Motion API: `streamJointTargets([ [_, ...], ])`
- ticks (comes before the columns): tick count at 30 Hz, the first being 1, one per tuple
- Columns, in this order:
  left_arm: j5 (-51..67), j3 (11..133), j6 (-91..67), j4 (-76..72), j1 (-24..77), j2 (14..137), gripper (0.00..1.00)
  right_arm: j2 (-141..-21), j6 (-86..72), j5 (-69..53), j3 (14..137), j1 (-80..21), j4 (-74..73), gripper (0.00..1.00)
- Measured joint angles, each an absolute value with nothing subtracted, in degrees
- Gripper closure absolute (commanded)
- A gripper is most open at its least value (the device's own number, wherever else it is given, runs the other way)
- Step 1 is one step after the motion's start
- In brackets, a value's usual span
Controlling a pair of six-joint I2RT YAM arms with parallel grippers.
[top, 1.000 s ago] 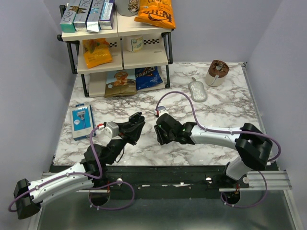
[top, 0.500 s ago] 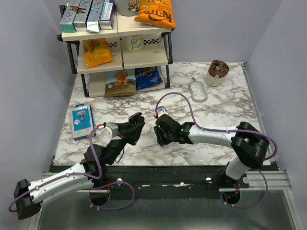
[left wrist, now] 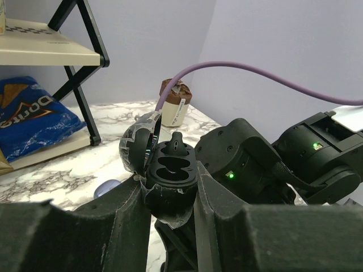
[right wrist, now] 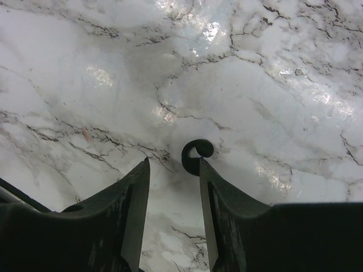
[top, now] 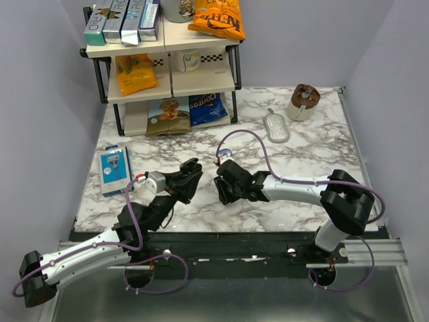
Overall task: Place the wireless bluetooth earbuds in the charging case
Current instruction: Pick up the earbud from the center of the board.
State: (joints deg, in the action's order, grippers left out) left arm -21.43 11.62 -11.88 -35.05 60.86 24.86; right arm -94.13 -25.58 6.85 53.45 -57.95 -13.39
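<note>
Left end effector (left wrist: 170, 182) clenches the matte black case (left wrist: 170, 198), twin sockets (left wrist: 160, 169) visible only wrist-side. Right end effector (right wrist: 173, 165) released, glossy curled earbud (right wrist: 197, 153) at its fingertip on the marbled counter's (right wrist: 266, 85) near middle, hidden from above.

Marble table (top: 315, 161): shelf rack (top: 167, 67) at far left corner, blue packet (top: 114, 169) near left edge, cup (top: 303, 100) far right, possibly an earbud (right wrist: 189, 160) towards the near edge.
</note>
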Motion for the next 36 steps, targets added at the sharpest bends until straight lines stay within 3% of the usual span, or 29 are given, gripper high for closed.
streamJointTargets([
  [36,-21.43,11.46,-12.12,-35.03,60.86,24.93,1.0,-95.24,-26.96,8.91,52.93,-57.98,-14.74,0.53],
])
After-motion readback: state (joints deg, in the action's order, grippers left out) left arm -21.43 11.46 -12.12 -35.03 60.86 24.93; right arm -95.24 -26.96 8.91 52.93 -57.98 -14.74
